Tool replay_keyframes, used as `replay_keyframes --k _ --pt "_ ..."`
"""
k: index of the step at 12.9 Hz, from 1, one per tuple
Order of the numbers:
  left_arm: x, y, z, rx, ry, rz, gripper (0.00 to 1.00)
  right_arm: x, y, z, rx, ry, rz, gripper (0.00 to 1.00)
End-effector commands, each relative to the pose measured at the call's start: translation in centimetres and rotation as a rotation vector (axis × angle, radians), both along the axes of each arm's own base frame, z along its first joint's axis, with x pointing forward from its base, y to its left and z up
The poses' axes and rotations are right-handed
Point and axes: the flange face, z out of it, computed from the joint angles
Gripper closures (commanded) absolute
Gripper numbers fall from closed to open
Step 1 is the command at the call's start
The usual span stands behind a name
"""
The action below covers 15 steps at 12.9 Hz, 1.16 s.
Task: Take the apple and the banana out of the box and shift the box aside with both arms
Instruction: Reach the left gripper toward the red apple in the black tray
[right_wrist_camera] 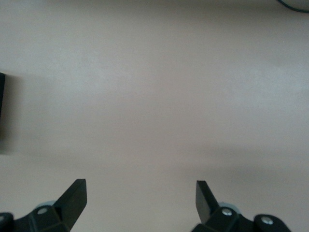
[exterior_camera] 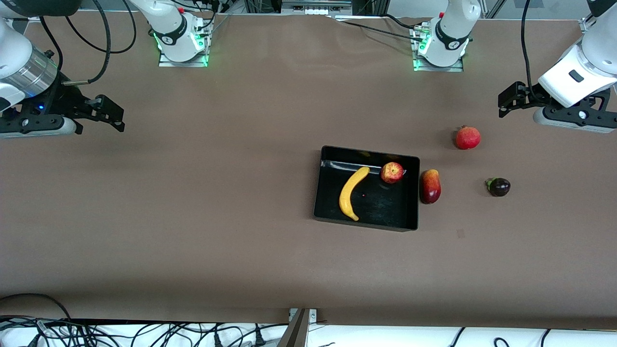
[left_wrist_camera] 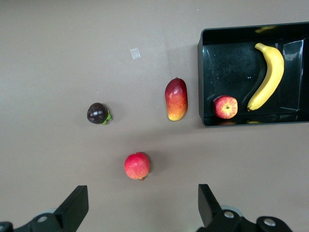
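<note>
Even overhead light, soft shadows, glare on the glossy box (exterior_camera: 365,154), right wrist view perhaps hazy

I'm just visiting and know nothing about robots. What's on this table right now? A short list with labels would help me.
box: black tray on the brown table
in box: banana, apple
beside box: mango, toward the left arm's end
loose on table: pomegranate, mangosteen
left gripper: open, empty, over bare table near the pomegranate
right gripper: open, empty, waiting over bare table at the right arm's end
</note>
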Motion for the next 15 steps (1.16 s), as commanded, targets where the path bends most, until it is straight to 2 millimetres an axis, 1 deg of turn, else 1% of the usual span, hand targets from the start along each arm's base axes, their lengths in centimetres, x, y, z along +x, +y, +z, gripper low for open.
replay_keyframes --k 1,6,7,8,9,10,12,14,15 --pt "0.5 -0.5 0.4 -0.009 0.011 -0.026 0.0 0.2 0.0 0.5 0.003 -0.019 -0.006 0.0" --pt "0.7 -0.6 0.0 -0.015 0.019 -0.01 0.0 0.2 0.4 0.7 0.017 -0.024 -0.005 0.0" --pt "1.5 -0.9 -1.7 -0.006 0.05 -0.022 0.0 0.2 0.3 0.6 0.019 -0.022 -0.005 0.0" --pt "2.0 -1.3 -4.1 -0.002 0.112 -0.021 0.0 0.2 0.3 0.6 0.017 -0.022 -0.005 0.0" --pt "1.8 -1.6 -5.2 -0.008 0.173 -0.024 0.0 0.2 0.3 0.6 0.019 -0.022 -0.005 0.0" --pt "1.9 -2.6 -5.9 -0.011 0.188 -0.039 0.0 0.2 0.3 0.6 0.017 -0.022 -0.005 0.0" --pt "2.3 -7.5 -9.8 -0.023 0.249 -0.077 0.0 0.2 0.3 0.7 0.017 -0.024 -0.005 0.0" --pt "3.5 -12.5 -12.9 -0.024 0.203 -0.04 0.0 0.2 0.3 0.7 0.017 -0.024 -0.005 0.0" --pt "4.2 -15.1 -15.2 -0.028 0.18 -0.036 0.0 0.2 0.3 0.7 0.017 -0.024 -0.005 0.0"
